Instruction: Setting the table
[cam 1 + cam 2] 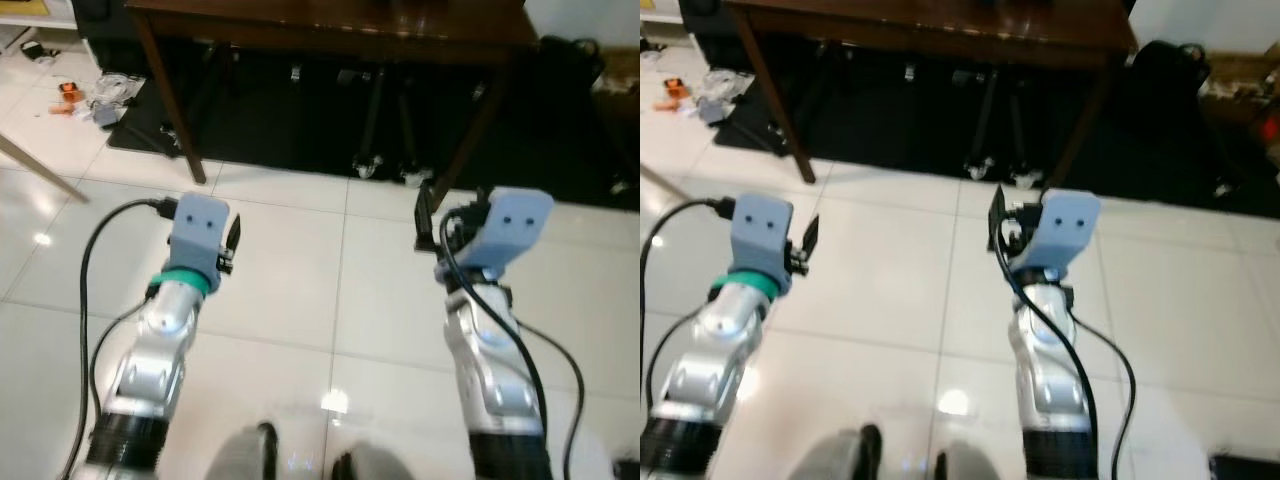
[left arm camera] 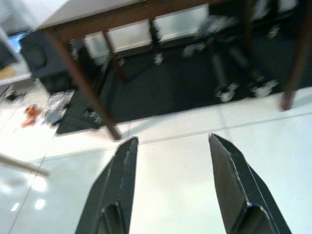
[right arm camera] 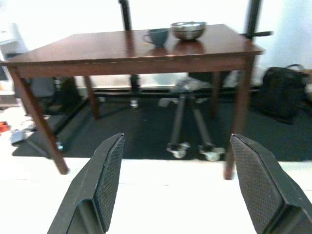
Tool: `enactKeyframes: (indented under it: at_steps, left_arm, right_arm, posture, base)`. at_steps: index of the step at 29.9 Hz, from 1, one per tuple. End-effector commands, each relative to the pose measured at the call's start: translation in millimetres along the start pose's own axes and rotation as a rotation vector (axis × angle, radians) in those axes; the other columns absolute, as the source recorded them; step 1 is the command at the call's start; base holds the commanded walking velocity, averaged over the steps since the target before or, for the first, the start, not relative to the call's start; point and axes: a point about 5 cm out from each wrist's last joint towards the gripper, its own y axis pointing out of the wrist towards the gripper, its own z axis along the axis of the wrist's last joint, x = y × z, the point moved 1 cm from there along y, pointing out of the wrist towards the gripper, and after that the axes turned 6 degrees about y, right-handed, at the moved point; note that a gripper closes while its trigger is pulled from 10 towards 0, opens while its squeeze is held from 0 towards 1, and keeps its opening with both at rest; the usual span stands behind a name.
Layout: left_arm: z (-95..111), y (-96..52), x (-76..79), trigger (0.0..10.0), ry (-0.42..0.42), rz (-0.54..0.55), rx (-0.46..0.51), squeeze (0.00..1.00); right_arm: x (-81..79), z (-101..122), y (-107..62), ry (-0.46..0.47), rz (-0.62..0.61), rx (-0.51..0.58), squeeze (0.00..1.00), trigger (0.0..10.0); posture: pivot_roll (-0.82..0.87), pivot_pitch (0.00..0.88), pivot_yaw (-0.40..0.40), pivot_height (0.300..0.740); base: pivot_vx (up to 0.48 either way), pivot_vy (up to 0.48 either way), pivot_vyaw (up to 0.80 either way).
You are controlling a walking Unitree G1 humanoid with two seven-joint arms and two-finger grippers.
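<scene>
A dark brown wooden table (image 3: 122, 51) stands ahead of me on a black mat. On its top sit a blue-grey mug (image 3: 158, 37) and a metal bowl (image 3: 188, 29), side by side toward the far edge. My left gripper (image 2: 173, 146) is held out over the white tiles, open and empty. My right gripper (image 3: 178, 146) is also open with nothing between its fingers, pointing at the table from a short distance. Both silver arms reach forward in the eye views, the left arm (image 1: 165, 330) and the right arm (image 1: 490, 340).
Under the table stand black tripod legs on small wheels (image 1: 385, 165). Loose clutter and an orange item (image 1: 85, 95) lie on the floor at the left. A black bag (image 3: 280, 97) rests right of the table. A pale wooden leg (image 1: 35, 165) slants in at the left.
</scene>
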Motion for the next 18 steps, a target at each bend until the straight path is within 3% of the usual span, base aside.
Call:
enactKeyframes:
  at_steps: [1,10,18]
  left_arm:
    - [-3.2,0.0,3.3,10.0,-0.006,-0.016,-0.016,0.0]
    - [-3.5,0.7,5.9,10.0,-0.02,-0.025,-0.021,0.0]
    - [-3.4,1.2,6.0,10.0,-0.018,-0.024,-0.026,0.0]
  right_arm:
    - [0.0,0.8,-0.9,-0.002,0.001,0.002,0.0,10.0]
    - [-0.8,0.1,-0.9,-0.006,0.015,-0.006,0.0,10.0]
    - [-1.8,0.0,-0.7,-0.013,0.027,-0.011,0.0,10.0]
  posture:
    - [-0.02,0.023,0.038,0.74]
    - [-0.03,0.012,0.039,0.74]
    - [-0.03,0.015,0.04,0.74]
  base:
    - [0.0,0.0,0.0]
    - [0.0,0.0,0.0]
    - [0.0,0.0,0.8]
